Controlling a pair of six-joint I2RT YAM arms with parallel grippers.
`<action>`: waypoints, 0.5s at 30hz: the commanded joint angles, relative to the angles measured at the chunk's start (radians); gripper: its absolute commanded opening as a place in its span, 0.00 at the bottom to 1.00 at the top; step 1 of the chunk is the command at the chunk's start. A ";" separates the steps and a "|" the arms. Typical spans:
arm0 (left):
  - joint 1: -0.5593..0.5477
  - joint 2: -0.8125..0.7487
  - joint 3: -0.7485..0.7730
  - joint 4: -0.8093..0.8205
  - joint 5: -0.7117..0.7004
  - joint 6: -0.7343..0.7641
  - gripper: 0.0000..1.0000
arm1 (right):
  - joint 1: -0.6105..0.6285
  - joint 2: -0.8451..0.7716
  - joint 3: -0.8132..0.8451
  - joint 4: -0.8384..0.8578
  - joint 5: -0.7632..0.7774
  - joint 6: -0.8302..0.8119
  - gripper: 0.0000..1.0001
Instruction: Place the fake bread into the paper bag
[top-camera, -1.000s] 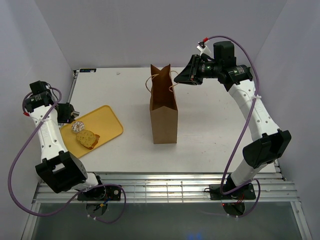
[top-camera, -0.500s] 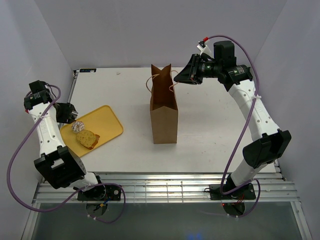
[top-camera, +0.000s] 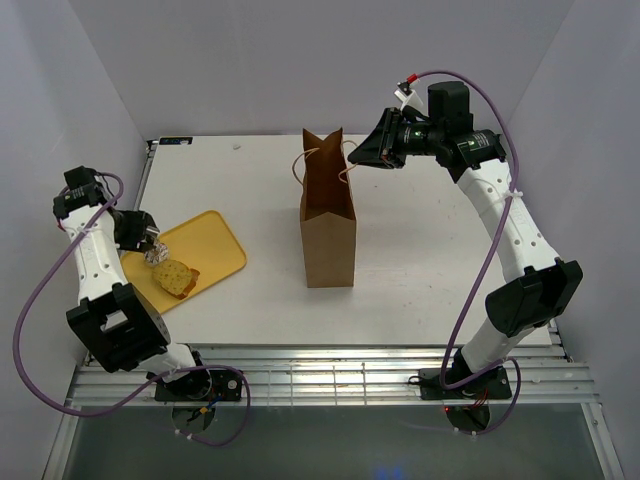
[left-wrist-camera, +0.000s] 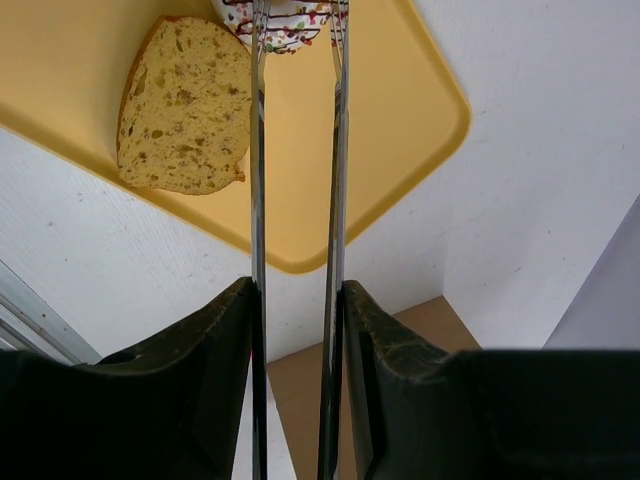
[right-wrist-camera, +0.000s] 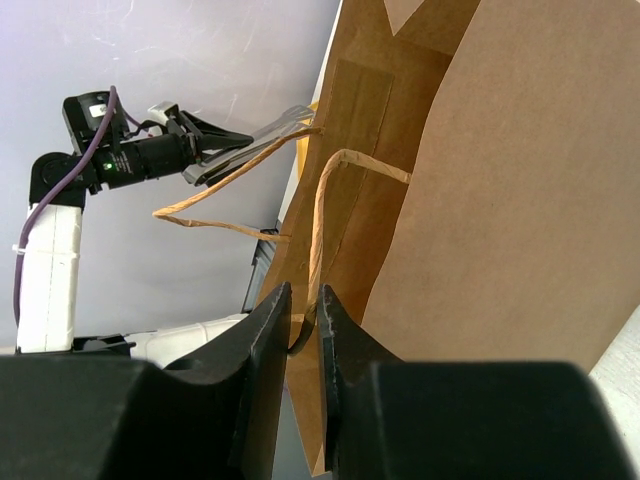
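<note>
Two thin steel left gripper (left-wrist-camera: 296, 6) fingers (left-wrist-camera: 258, 150) straddle the sprinkled bun (left-wrist-camera: 300, 28) at frame top, grip unclear; right gripper (right-wrist-camera: 305, 305) pinches the looped handle (right-wrist-camera: 322, 210) of your kraft paper bag (right-wrist-camera: 490, 200).

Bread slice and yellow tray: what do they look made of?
Bread slice: looks like soft foam or plastic, matte, with a pitted crumb and darker crust. Yellow tray: likely smooth molded plastic, uniform colour with rounded corners.
</note>
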 joint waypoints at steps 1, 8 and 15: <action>0.005 -0.008 -0.013 0.034 0.019 0.017 0.49 | -0.004 -0.014 0.013 0.049 -0.012 0.004 0.23; 0.005 0.021 0.007 0.041 0.019 0.029 0.50 | -0.004 -0.021 -0.001 0.060 -0.013 0.010 0.23; 0.005 0.033 0.001 0.057 0.029 0.035 0.50 | -0.004 -0.028 -0.011 0.064 -0.007 0.010 0.23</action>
